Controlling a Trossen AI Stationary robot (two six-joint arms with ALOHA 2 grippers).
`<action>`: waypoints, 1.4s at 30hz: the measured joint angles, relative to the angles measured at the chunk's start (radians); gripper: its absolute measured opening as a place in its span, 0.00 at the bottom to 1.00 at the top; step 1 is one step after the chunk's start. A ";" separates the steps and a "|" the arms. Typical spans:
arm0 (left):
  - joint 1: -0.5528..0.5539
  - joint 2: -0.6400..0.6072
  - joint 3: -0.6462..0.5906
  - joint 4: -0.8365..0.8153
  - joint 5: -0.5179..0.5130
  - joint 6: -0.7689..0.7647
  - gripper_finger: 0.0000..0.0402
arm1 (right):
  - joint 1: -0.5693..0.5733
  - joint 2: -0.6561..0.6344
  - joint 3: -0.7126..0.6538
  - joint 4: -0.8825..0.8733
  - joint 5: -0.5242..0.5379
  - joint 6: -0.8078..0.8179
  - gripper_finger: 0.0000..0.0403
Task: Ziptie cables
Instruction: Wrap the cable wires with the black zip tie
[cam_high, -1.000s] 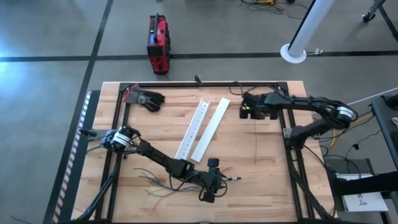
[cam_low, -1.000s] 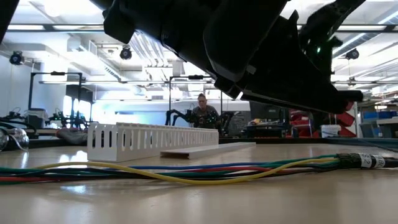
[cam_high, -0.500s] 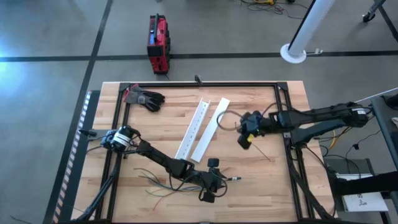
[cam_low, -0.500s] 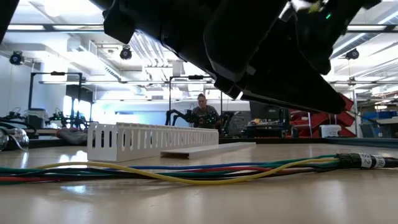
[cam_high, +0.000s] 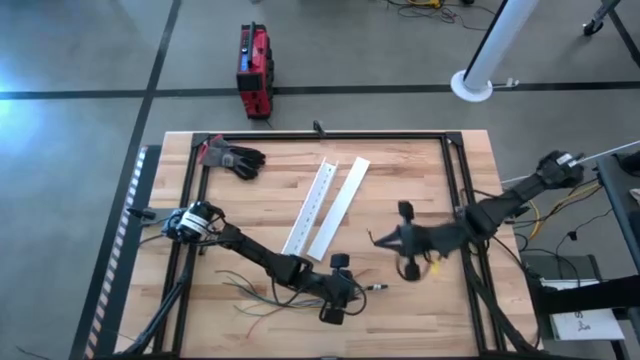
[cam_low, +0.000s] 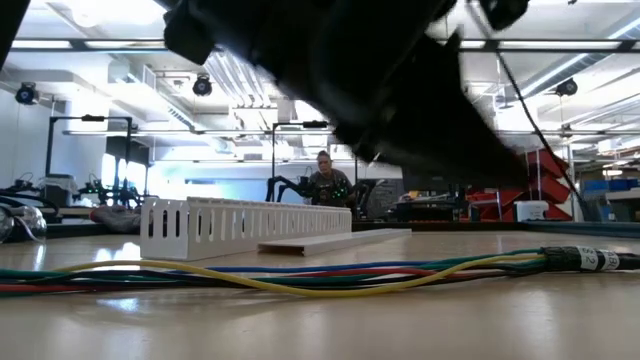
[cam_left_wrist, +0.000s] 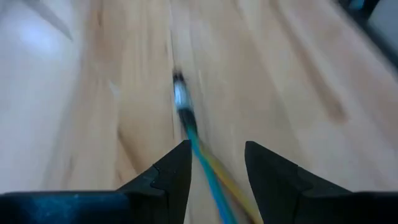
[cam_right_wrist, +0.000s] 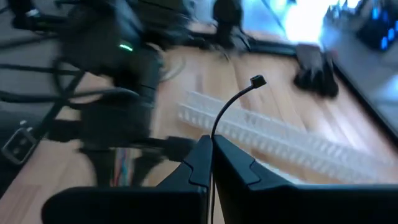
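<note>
Between left end effector (cam_left_wrist: 214, 165) fingers, cables (cam_left_wrist: 200, 163)

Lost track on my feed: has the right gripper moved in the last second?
Yes. The right gripper has swung from the table's far edge toward the near side, now right of the white strips' near ends.

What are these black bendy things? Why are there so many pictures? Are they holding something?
They are two robot arms at a wooden table. One picture looks down from above, one peeks across the tabletop, and two come from cameras on the arms' wrists. On the table lie coloured cables, two long white strips and a dark glove. The left hand is open, with the cables running between its fingers. The right hand pinches a thin black strip with a little knob at its tip.
</note>
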 joint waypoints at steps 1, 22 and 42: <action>0.000 0.000 0.000 -0.033 0.007 -0.004 0.34 | 0.035 0.000 0.000 0.008 0.026 -0.015 0.00; 0.036 0.093 -0.001 0.146 -0.063 -0.066 0.44 | 0.426 0.163 -0.001 0.130 0.351 -0.116 0.00; 0.062 0.230 0.004 0.405 -0.130 -0.069 0.13 | 0.459 0.158 -0.002 0.245 0.372 -0.267 0.00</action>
